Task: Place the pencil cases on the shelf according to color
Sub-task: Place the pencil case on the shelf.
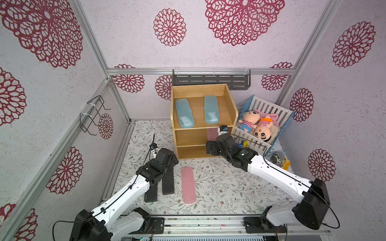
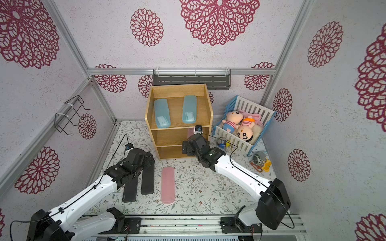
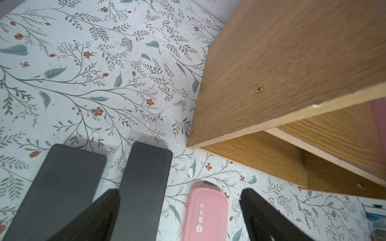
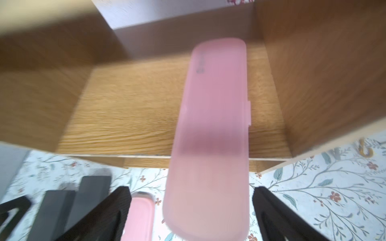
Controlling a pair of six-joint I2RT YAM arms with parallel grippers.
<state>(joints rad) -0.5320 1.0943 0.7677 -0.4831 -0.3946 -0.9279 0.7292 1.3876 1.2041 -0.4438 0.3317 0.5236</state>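
In a top view, the shelf [image 1: 200, 128] holds two blue cases [image 1: 183, 112] on its top tier; a pink case [image 1: 212, 134] shows in its middle tier; in front of the shelf lie a second pink case [image 1: 188, 184] and two black cases [image 1: 168, 181].

Left wrist view: the left gripper [image 3: 180, 191] stands wide and empty over the black and second pink cases, near the shelf's front corner.

Right wrist view: the right gripper [image 4: 192, 189] stands wide, clear of the pink case, which lies half on the middle tier, its near end overhanging the shelf front.

Likely step: shelving the pinks; next, nudge this case deeper or back out, then fetch the second pink case.
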